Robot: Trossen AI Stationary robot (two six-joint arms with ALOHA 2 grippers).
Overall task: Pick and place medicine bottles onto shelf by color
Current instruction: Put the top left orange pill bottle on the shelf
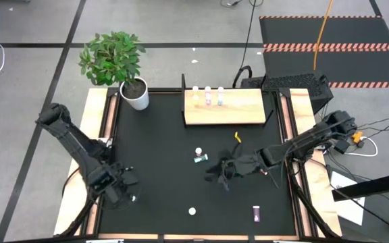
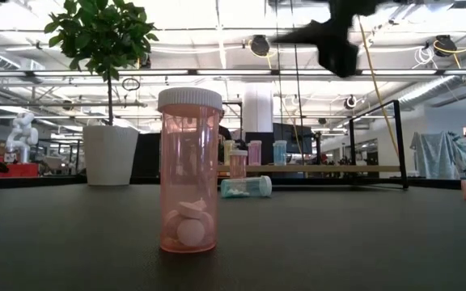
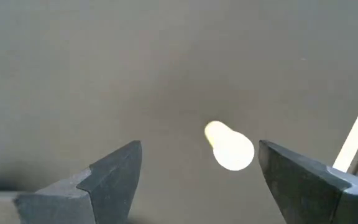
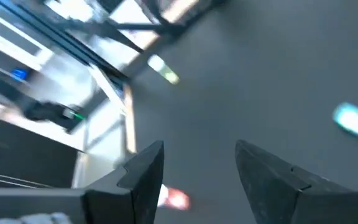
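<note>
The shelf (image 1: 223, 115) lies at the table's far side with three bottles (image 1: 208, 95) standing on it. On the table, a teal bottle (image 1: 198, 158) (image 2: 246, 187) lies on its side. A pink bottle (image 1: 192, 211) (image 2: 190, 182) stands upright, and a purple one (image 1: 256, 214) lies near the near edge. A yellow-green one (image 1: 238, 137) lies at the near left. My right gripper (image 1: 219, 170) (image 4: 197, 152) hangs open above the table's middle, right of the teal bottle (image 4: 356, 119). My left gripper (image 1: 123, 183) (image 3: 197, 149) is open at the near left, over the yellow-green bottle (image 3: 229, 146).
A white pot with a green plant (image 1: 135, 93) stands at the far left corner, next to the shelf. Black frame bars rise at the shelf's ends (image 1: 183, 88). Wooden rails (image 1: 103, 115) border the black table top on both sides.
</note>
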